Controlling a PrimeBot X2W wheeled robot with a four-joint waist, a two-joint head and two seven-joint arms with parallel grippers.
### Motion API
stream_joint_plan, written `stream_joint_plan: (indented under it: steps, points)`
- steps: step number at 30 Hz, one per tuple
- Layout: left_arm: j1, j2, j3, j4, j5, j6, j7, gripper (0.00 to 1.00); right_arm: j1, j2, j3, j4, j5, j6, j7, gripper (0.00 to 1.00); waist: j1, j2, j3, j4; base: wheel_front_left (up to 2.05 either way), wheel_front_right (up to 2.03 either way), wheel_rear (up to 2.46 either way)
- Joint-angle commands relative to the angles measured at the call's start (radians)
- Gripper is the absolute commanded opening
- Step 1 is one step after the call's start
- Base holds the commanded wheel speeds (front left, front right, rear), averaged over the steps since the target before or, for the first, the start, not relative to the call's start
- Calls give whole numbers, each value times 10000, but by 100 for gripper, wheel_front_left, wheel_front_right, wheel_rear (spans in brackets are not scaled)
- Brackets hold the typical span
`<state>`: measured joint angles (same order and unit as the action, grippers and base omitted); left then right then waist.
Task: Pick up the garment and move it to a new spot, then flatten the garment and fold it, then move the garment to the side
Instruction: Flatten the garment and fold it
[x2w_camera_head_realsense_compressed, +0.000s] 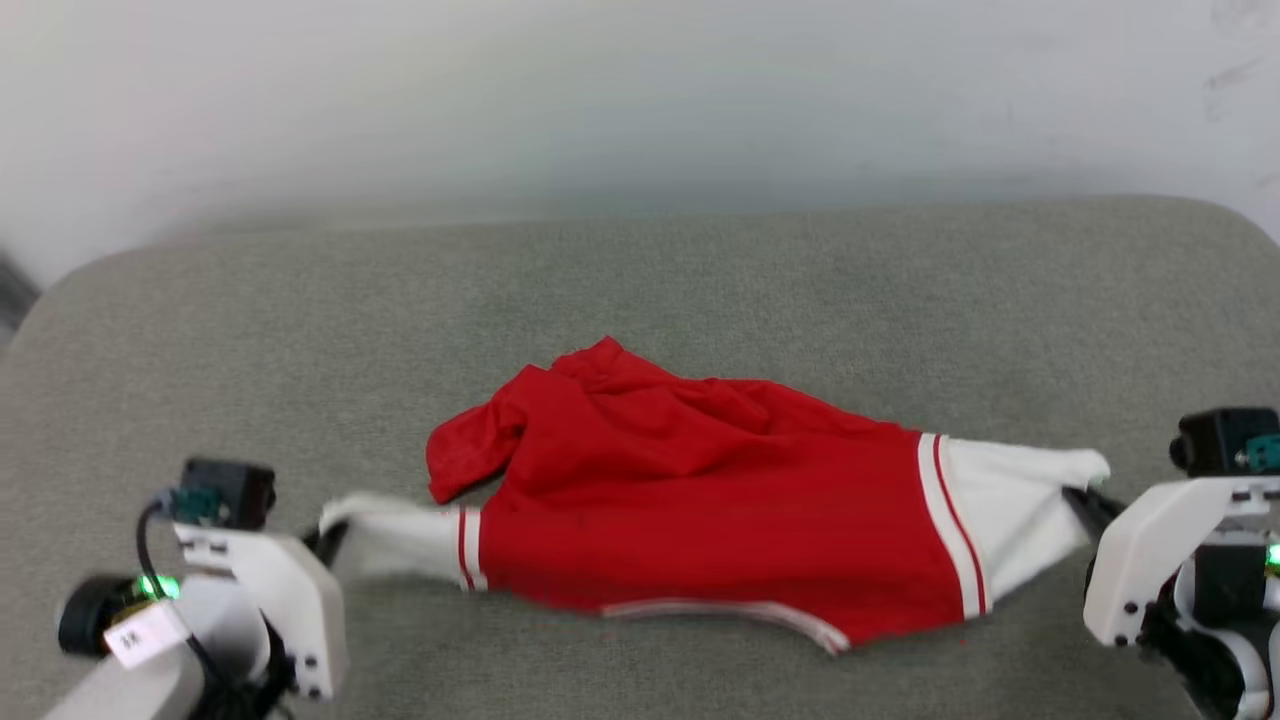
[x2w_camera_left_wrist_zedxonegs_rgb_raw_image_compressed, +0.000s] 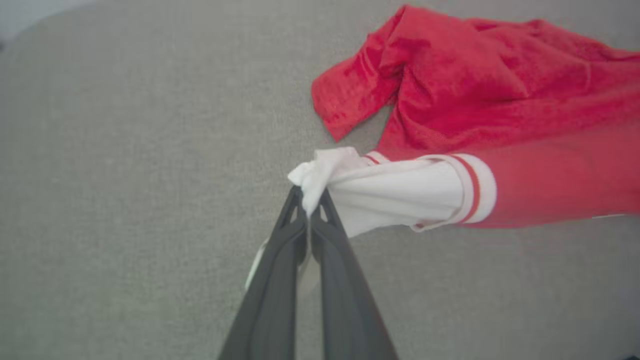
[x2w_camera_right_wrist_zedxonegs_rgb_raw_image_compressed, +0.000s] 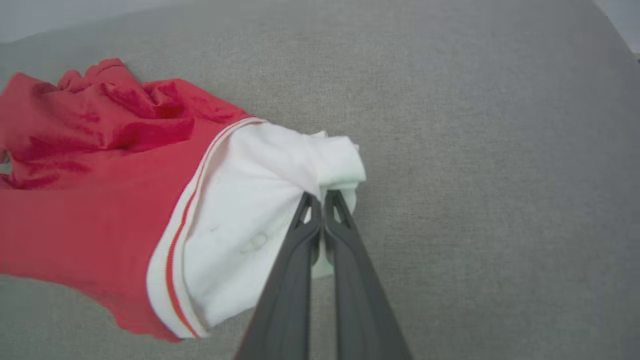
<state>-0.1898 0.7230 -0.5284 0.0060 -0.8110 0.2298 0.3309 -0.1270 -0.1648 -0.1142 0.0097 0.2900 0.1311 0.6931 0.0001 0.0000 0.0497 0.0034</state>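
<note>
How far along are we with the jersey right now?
Done: both grips are on. The left gripper is shut on one white sleeve, the right gripper on the other sleeve. In hand: the jersey is stretched between them over the grey surface, its red body bunched. Left: flattening, folding, and setting it aside.

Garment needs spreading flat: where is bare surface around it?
Free: the broad grey surface between the garment and the wall, and the narrow near strip below its hem. Crowded: the middle band, where it stretches between the left pincer and right pincer, both shut on it.
</note>
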Motion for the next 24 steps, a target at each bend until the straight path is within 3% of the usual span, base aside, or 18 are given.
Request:
stream_joint_plan:
  steps: [1,4,13,17,24]
  points:
    - [-519,6,198,-227,263,199,-244,0,-368,-12,-77,33,-97,-7,-295,0,-1,0,-202,131,0,0,0]
    - [-1411,-119,513,-336,667,372,-721,0,-1088,94,-107,257,-212,-7,-863,0,-1,0,-310,183,0,0,0]
    - [-4356,-1174,1172,1025,863,83,-1937,0,-3919,282,-249,1453,-778,-7,-2736,0,-1,0,-57,249,0,0,0]
    - [-5940,-1607,1355,2133,852,-335,-2416,0,-5594,165,-253,2143,-1103,-7,-3379,0,-1,0,547,300,0,0,0]
    - [-8962,-1829,1488,4276,1228,-1240,-3205,0,-8847,47,-119,3398,-1705,-9,-4172,0,-1,0,1892,201,0,0,0]
